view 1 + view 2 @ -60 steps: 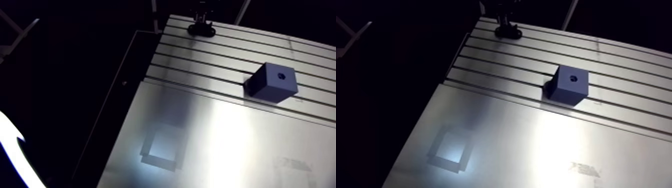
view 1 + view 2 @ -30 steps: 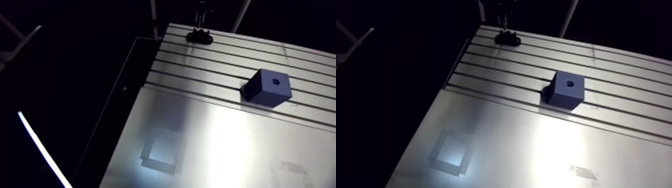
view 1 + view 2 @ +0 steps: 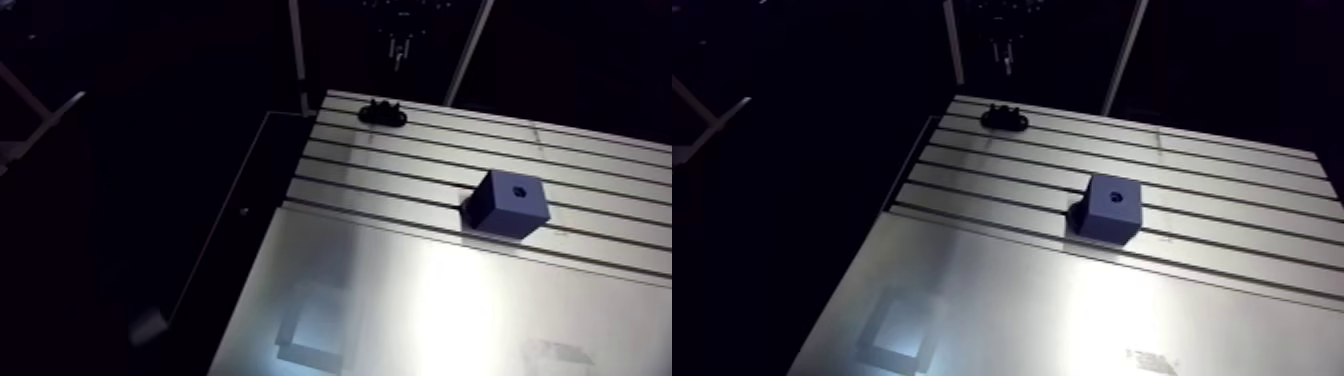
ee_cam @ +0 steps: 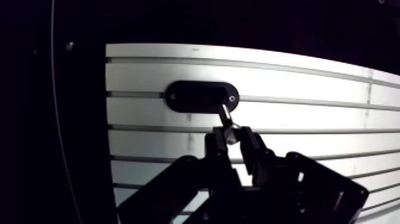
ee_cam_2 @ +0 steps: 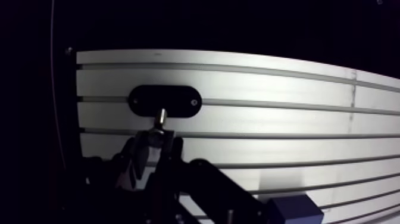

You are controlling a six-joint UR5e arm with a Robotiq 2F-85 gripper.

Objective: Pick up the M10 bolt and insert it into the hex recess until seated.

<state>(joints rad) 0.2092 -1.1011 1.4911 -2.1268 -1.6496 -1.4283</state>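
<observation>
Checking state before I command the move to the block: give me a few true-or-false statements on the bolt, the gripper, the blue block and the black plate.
1. The gripper is shut on the bolt. True.
2. The bolt is seated in the blue block. False: it is held in the gripper, away from the blue block.
3. The black oval plate lies on the table, just ahead of the gripper. True.
4. The blue block touches the black oval plate. False: they stand apart, with several table slots between them.

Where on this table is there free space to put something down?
The smooth plate beside the blue block is bare, as are the slots between block and black oval holder. Crowded only over the holder, where the end effector grips the bolt.
</observation>
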